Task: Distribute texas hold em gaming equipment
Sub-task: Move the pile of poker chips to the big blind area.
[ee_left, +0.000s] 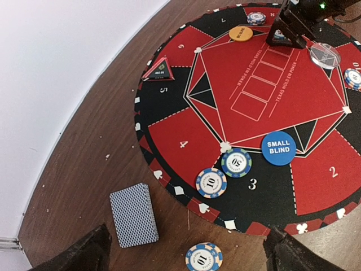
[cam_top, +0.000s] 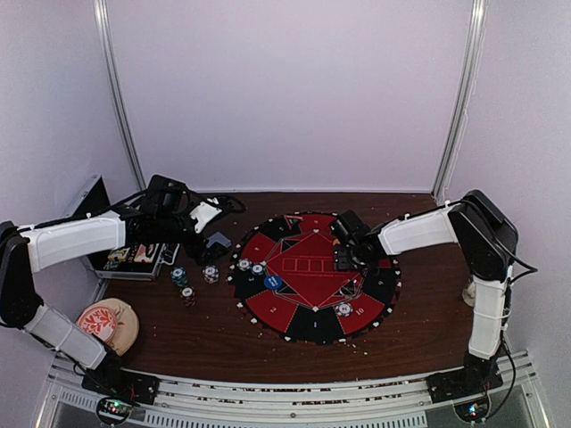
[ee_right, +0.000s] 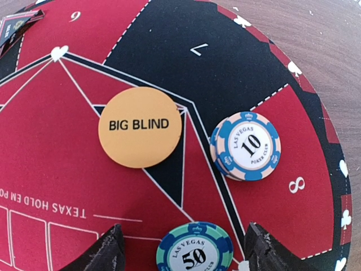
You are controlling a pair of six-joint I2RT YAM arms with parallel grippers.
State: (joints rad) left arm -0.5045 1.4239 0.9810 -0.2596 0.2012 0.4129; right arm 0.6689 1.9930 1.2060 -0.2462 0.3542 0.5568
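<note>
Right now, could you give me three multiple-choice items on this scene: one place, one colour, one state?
1. Where does the card deck lie?
A) on the wooden table beside the mat
B) on the mat's centre
C) in a gripper
2. What colour is the BIG BLIND disc?
A) blue
B) clear
C) orange
3. How is the right gripper?
A) shut on a chip
B) open
C) shut on a card
Answers: 1 A, it rests on bare wood off the mat. 2 C, its face is orange. 3 B, its fingers stand wide apart.
</note>
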